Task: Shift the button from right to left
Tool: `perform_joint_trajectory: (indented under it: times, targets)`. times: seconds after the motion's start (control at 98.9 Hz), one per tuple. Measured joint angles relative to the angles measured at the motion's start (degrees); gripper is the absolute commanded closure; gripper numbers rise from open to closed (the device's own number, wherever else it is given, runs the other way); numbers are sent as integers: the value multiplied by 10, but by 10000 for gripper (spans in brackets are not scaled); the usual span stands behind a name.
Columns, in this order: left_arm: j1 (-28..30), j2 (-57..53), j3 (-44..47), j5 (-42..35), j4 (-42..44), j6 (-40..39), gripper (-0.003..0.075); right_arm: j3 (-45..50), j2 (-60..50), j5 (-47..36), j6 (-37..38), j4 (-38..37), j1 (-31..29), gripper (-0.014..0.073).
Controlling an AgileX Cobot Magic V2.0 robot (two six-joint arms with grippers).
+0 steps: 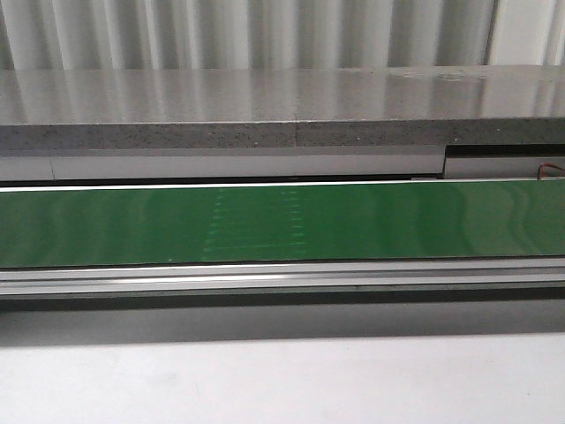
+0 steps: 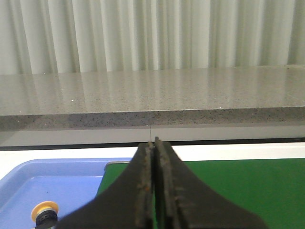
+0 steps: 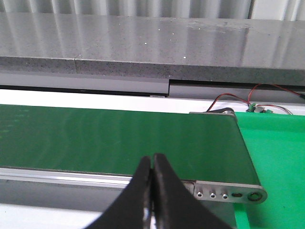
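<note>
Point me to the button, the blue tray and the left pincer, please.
button (image 2: 44, 210): left wrist view, on its yellow head.
blue tray (image 2: 57, 183): left wrist view, on its bare floor.
left pincer (image 2: 153, 143): left wrist view, where its shut fingertips meet.

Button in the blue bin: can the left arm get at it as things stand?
Probably yes. The button sits in the blue bin beside the left gripper, nothing covering it. The fingers are shut and empty, so they would have to open first.
</note>
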Motion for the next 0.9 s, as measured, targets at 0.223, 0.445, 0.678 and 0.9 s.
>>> perform_joint_trajectory:
  times: [0.223,0.445,0.678,0.9]
  targets:
    - [0,0,0,0,0,0,740,50,-2,-53,19,-1,0,661]
    - [0,0,0,0,0,0,740,66,-2,-107,30,-1,0,661]
    - [0,0,0,0,0,0,740,66,-2,-115,32,-1,0,661]
    - [0,0,0,0,0,0,740,66,-2,-115,33,-1,0,661]
